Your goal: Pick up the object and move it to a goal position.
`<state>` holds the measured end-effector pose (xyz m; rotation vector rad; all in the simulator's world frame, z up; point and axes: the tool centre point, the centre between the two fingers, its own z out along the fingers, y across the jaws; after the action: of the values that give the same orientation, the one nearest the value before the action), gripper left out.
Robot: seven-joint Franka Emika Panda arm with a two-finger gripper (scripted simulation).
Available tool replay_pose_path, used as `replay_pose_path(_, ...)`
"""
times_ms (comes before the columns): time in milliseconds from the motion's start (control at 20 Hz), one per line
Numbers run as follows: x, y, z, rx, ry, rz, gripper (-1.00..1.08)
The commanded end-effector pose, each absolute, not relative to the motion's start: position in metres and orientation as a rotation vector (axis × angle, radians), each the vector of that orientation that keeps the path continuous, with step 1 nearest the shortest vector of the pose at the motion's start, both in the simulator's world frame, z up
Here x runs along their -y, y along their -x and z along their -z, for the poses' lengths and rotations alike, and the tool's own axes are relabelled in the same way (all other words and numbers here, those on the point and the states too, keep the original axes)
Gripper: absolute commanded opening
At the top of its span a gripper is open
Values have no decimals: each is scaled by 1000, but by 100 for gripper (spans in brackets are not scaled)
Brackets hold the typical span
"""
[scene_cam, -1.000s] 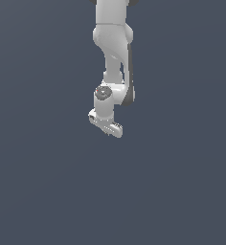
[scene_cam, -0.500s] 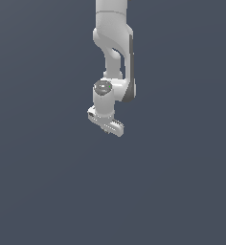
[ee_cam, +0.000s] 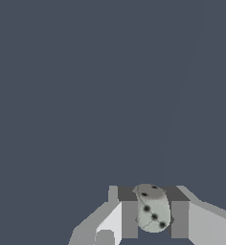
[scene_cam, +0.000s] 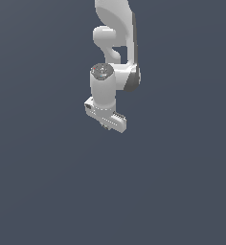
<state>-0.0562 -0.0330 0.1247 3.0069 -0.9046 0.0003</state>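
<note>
The object is a small pale rounded die (ee_cam: 152,209) with black dots. In the wrist view it sits clamped between my two grey fingers (ee_cam: 129,217). My gripper (ee_cam: 153,213) is shut on it. In the exterior view the white arm hangs down from above and the gripper (scene_cam: 105,125) is mostly hidden under the white hand body. The die is hidden there. No goal marker shows in either view.
Only a plain dark grey-blue floor (scene_cam: 48,191) surrounds the arm in both views. No other objects, containers or edges show.
The arm has risen and come toward the camera, so the wrist and hand sit higher in the exterior view. The gripper stays shut.
</note>
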Motion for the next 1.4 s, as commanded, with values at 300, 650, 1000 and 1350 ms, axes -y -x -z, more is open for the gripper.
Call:
replay_pose_path(300, 29, 25, -207, 905, -3005, 0, -100)
replay_pose_path(650, 24, -2, -272, 904, -3005, -1, -100)
replay_pose_path(1000, 21, -25, -327, 902, -3007, 0, -100)
replay_pose_path(1350, 18, -44, -369, 901, -3009, 0, -100)
